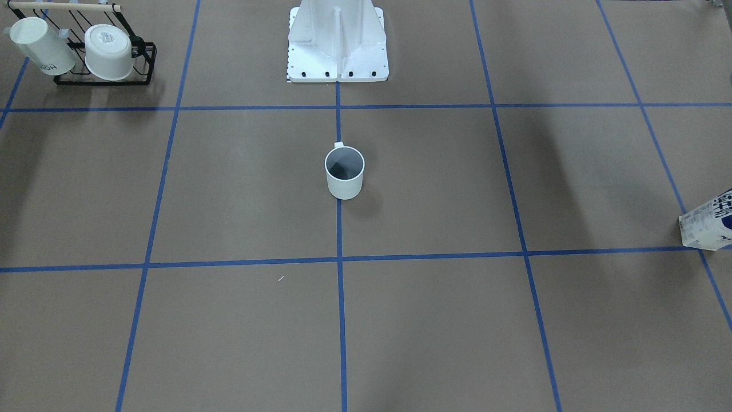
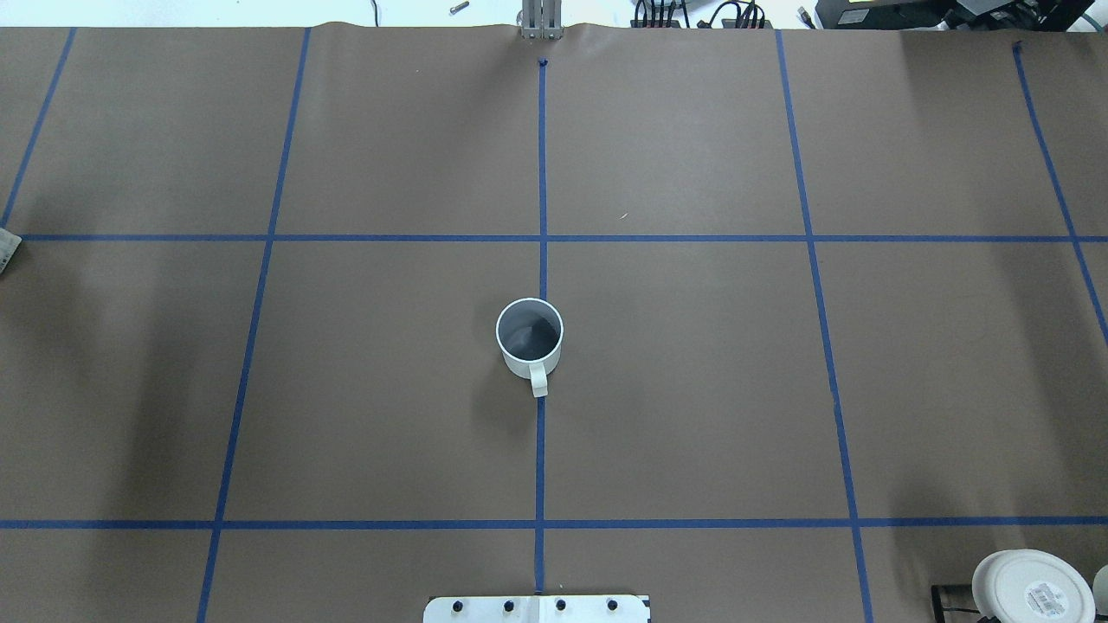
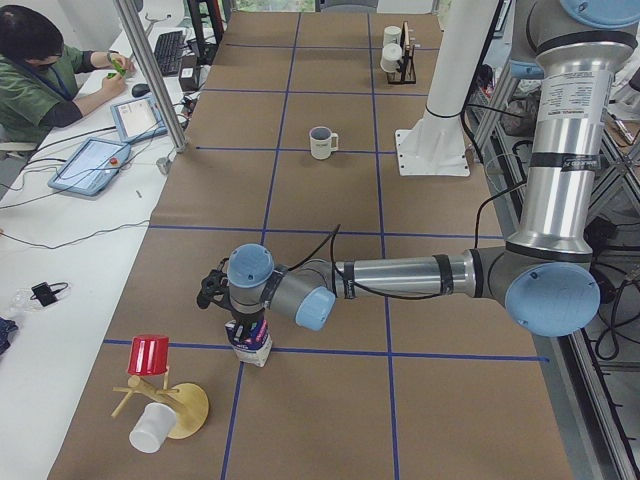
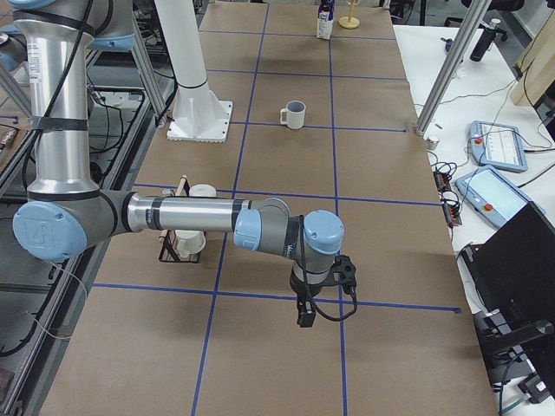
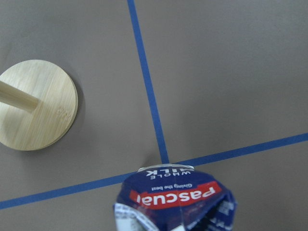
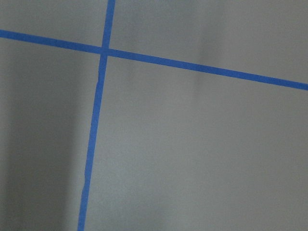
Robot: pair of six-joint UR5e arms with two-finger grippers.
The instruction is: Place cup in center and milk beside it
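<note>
The cup point(image 2: 530, 339) stands upright on the blue tape line that splits the center squares point(image 2: 692, 381), handle toward the robot; it also shows in the front view point(image 1: 344, 174). The milk point(image 3: 250, 345) stands at the table's far left end on a tape crossing; its lower part shows at the front view's edge point(image 1: 706, 226) and its top shows at the bottom of the left wrist view point(image 5: 175, 199). My left gripper point(image 3: 245, 325) is right over the carton's top; I cannot tell whether it grips. My right gripper point(image 4: 305, 312) points down over bare table; its state is unclear.
A black rack point(image 1: 103, 57) with two white cups stands at the robot's right rear. A wooden mug tree point(image 3: 165, 400) with a red cup and a white cup stands beside the milk; its base shows in the left wrist view point(image 5: 36, 103). The robot base point(image 1: 337, 51) is behind the cup.
</note>
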